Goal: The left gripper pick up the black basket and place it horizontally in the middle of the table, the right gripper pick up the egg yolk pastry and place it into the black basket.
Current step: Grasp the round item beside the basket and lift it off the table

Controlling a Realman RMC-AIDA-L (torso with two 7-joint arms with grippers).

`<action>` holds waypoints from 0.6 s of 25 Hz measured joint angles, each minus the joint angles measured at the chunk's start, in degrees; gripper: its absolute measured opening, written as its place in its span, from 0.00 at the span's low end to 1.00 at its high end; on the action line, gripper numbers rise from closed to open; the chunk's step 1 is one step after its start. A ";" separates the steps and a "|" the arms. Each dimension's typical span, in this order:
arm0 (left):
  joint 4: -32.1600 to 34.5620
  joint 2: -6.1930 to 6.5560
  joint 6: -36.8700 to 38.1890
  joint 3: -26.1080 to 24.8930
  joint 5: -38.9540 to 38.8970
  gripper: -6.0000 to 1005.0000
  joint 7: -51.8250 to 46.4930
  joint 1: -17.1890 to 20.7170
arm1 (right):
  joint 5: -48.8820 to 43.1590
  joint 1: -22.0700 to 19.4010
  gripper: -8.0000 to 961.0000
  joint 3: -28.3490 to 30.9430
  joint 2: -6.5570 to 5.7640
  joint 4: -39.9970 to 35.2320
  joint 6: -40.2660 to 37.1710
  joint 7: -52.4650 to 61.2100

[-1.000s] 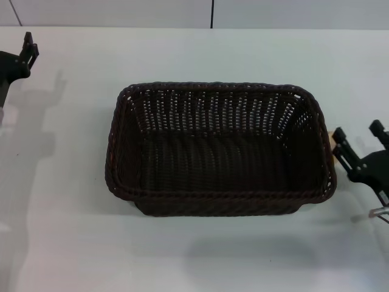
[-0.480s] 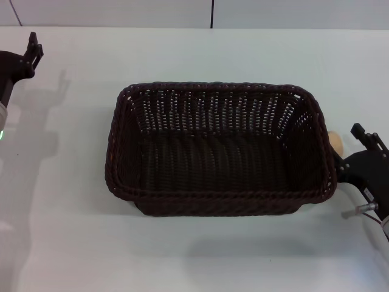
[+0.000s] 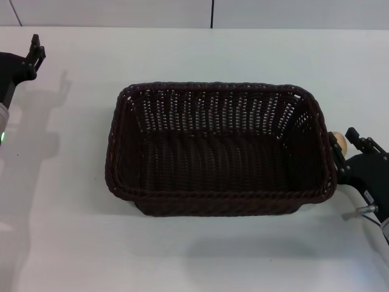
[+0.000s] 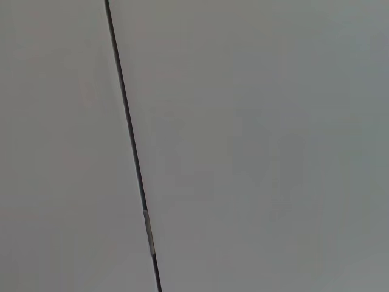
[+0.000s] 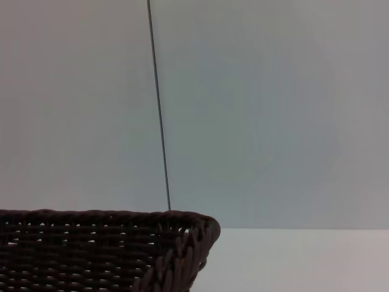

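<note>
The black basket (image 3: 219,149) sits lengthwise across the middle of the white table (image 3: 182,255), open side up and empty. Its corner also shows in the right wrist view (image 5: 176,243). The egg yolk pastry (image 3: 339,143) lies just outside the basket's right rim, partly hidden. My right gripper (image 3: 347,141) is low at the right edge of the table, right at the pastry. My left gripper (image 3: 37,47) is open and empty at the far left, well away from the basket. The left wrist view shows only a wall.
A grey wall with a dark vertical seam (image 3: 212,13) runs behind the table. White table surface lies in front of the basket and to its left (image 3: 67,158).
My right gripper has dropped and moved left, up against the pastry beside the basket. My left gripper has shifted slightly at the far left. The basket has not moved.
</note>
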 joint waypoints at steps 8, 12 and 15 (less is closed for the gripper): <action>0.06 0.00 0.06 0.21 0.00 0.83 0.08 0.05 | 0.03 0.01 0.34 -0.01 -0.03 -0.25 -0.04 -0.03; 0.08 0.05 0.03 0.21 0.00 0.83 0.09 0.01 | 0.03 -0.03 0.19 -0.01 -0.05 -0.31 -0.08 -0.05; 0.08 0.09 -0.01 0.20 0.00 0.83 0.09 0.00 | 0.03 -0.08 0.09 0.05 -0.07 -0.33 -0.10 -0.06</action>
